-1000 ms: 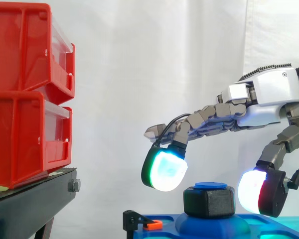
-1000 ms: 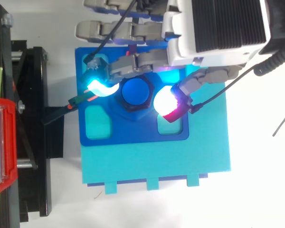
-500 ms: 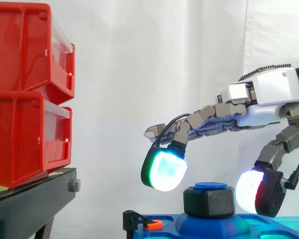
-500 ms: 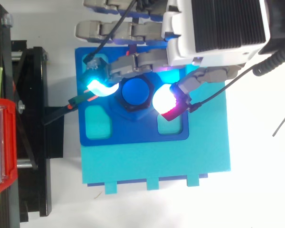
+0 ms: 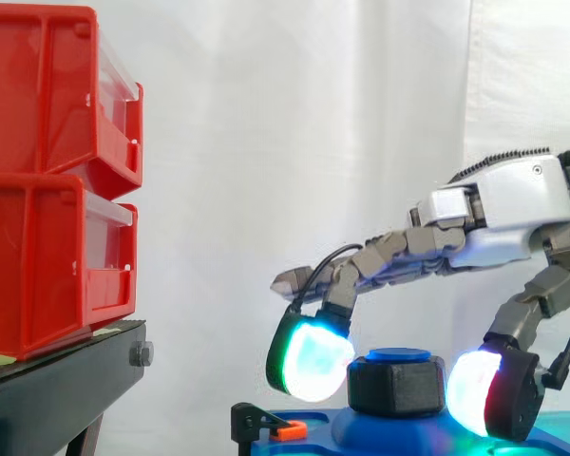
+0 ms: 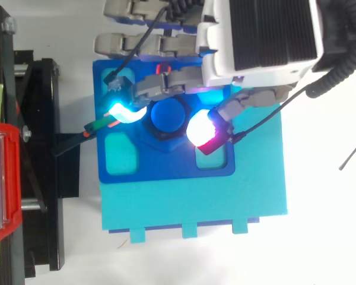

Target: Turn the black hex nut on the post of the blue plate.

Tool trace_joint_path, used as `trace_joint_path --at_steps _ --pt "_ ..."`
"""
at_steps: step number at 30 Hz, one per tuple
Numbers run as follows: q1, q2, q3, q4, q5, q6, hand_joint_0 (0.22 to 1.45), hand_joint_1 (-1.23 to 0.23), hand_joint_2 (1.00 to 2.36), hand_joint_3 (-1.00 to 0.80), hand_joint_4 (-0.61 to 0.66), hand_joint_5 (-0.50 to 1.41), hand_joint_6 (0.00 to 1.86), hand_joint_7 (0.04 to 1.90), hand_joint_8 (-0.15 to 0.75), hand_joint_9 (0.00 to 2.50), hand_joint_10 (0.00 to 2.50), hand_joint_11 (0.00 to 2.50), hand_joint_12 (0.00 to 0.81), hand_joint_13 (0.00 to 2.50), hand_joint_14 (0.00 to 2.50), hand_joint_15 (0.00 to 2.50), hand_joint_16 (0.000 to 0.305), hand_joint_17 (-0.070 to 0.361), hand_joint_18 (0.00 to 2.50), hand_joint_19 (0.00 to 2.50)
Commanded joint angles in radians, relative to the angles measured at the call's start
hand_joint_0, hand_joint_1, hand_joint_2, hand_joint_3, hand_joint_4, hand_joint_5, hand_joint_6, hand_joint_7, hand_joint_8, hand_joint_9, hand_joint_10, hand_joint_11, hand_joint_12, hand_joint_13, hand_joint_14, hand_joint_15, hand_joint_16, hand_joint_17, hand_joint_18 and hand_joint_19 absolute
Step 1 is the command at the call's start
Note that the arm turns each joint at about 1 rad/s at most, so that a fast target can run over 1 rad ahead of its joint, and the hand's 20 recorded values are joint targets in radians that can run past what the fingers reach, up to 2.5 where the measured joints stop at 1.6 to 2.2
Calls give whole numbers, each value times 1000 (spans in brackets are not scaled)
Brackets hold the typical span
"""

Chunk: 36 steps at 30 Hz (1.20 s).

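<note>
White curtain [image 5: 285, 114] behind, red bins [image 5: 47, 180] on black stand [image 5: 57, 389], robot hand [image 5: 513, 204] clamped on black hex nut [image 5: 396, 385], glowing pads [image 5: 313, 359] either side, blue plate [image 6: 166, 166] beneath

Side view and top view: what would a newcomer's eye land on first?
The hand comes in from the side view's right edge, and its glowing pads, cyan-green on one side and white-red on the other, pinch the black hex nut on the blue plate at the bottom. After that, the stacked red bins on the black stand at the left edge.
</note>
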Motion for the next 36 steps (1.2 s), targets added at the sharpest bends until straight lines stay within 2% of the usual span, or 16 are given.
trace_joint_path --at_steps 1,23,28,36 --pt "-1 -7 0 9 -3 0 470 -843 1000 -500 -77 -300 501 627 109 0 0 0 315 0 0 0 48 109 0 0" --pt "1 -7 1 9 -6 -1 462 -803 1000 -500 -65 -300 501 629 115 0 0 0 319 0 0 0 49 111 0 0" --pt "1 -7 29 -5 -16 -3 453 -790 1000 -500 -60 -300 501 629 120 0 0 0 323 0 0 0 50 112 0 0" --pt "1 -7 30 -9 -19 -3 402 -777 1000 -500 -37 -300 501 640 135 0 0 0 342 0 0 0 54 121 0 0"
